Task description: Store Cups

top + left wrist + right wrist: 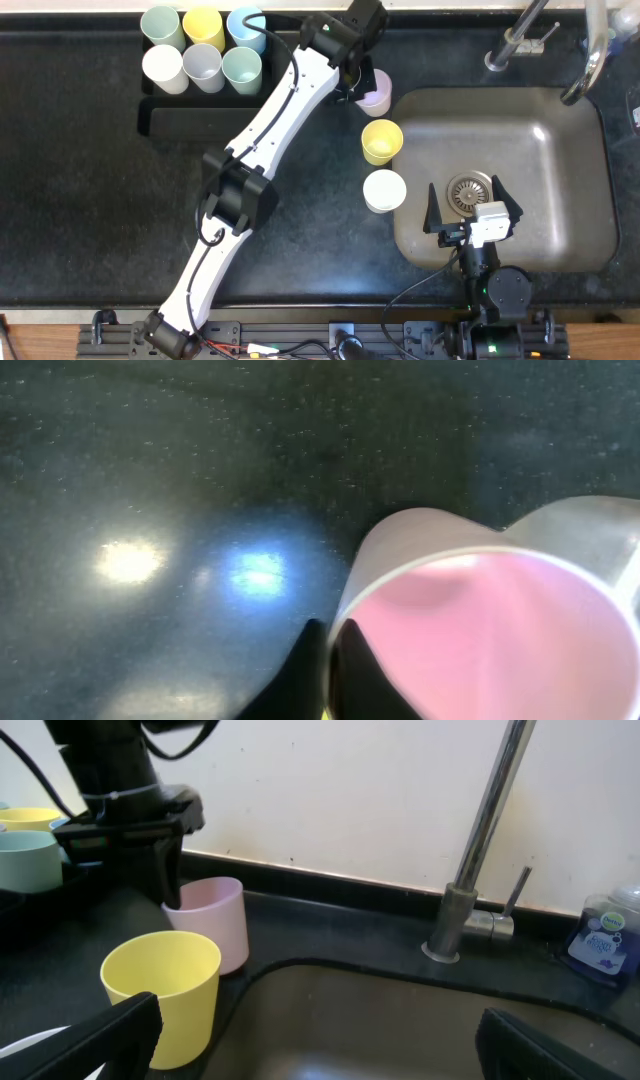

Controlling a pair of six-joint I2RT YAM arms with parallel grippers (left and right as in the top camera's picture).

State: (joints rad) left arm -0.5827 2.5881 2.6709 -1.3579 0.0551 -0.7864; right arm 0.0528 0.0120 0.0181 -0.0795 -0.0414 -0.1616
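Now the pink cup (375, 95) is pinched at its rim by the left hand (170, 880); the right hand (471, 205) is spread. A label is seen on the blue bottle (605, 942).

Pink cup (500, 640) — blurred, partly off-frame

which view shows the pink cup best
The right wrist view: the pink cup stands nearly whole, side-on, with the left gripper at its rim. The top view has it half hidden under that gripper; the left wrist view catches its rim and inside.
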